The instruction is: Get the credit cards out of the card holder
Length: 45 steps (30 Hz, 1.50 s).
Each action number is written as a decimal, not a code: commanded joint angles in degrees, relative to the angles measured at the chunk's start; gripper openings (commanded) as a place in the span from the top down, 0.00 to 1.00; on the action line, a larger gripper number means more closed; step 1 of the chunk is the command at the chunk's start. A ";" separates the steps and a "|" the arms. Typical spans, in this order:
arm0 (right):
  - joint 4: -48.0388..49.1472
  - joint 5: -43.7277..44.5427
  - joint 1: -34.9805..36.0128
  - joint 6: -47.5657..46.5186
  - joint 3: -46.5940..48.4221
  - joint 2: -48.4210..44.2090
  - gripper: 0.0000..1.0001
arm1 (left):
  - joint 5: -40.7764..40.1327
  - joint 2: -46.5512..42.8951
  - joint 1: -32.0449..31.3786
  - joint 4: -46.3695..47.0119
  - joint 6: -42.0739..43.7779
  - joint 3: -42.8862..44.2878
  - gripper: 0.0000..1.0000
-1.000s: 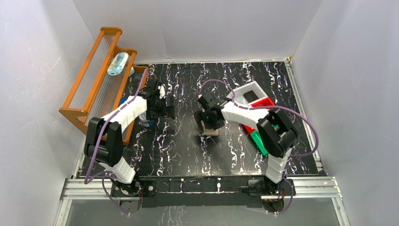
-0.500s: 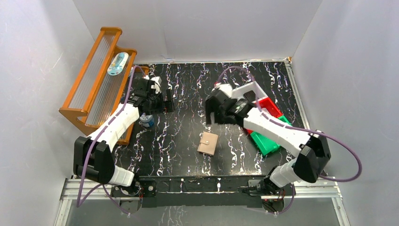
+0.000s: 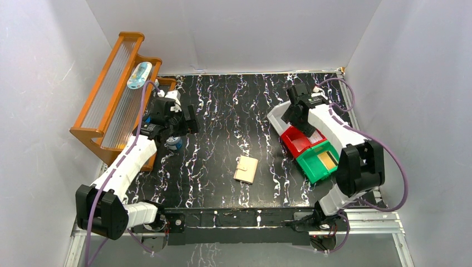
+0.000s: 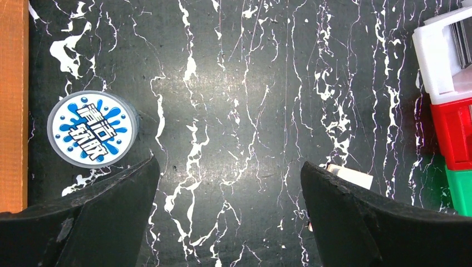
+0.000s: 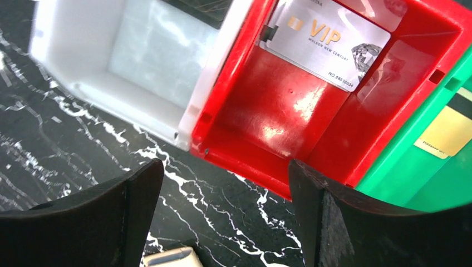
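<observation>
The tan card holder (image 3: 245, 169) lies folded shut on the black marbled table, with no gripper touching it. Only its edge shows in the left wrist view (image 4: 350, 175) and a corner in the right wrist view (image 5: 170, 257). A silver VIP credit card (image 5: 325, 41) lies in the red bin (image 5: 267, 128), and a gold card (image 5: 448, 133) lies in the green bin (image 3: 317, 164). My right gripper (image 3: 292, 114) (image 5: 225, 167) hangs open and empty above the near walls of the white and red bins. My left gripper (image 3: 189, 121) (image 4: 228, 167) is open over bare table.
A white bin (image 5: 139, 55) adjoins the red one, with something dark in its far end. A round blue-and-white lid (image 4: 92, 132) lies near the wooden rack (image 3: 114, 97) at the back left. White walls close the table in on three sides.
My right gripper left the card holder, lifted and swung back right over the bins. The holder now lies a little nearer the front. My left arm drew slightly left.
</observation>
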 commanded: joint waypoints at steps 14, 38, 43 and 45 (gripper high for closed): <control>-1.97 -7.98 -3.12 2.72 6.52 15.07 0.13 | -0.22 -2.45 0.22 -2.15 -1.43 -1.68 0.02; -1.81 -6.16 -3.15 11.51 7.30 17.33 0.11 | -0.11 -2.02 0.18 -2.43 -2.48 -2.56 0.02; 0.18 -8.53 -2.52 9.58 5.18 16.90 0.12 | -0.44 -1.81 0.18 -2.38 -2.66 -2.56 0.02; -0.12 -8.26 -1.82 9.41 4.89 17.00 0.12 | -0.13 -1.52 0.23 -2.37 -2.70 -2.32 0.02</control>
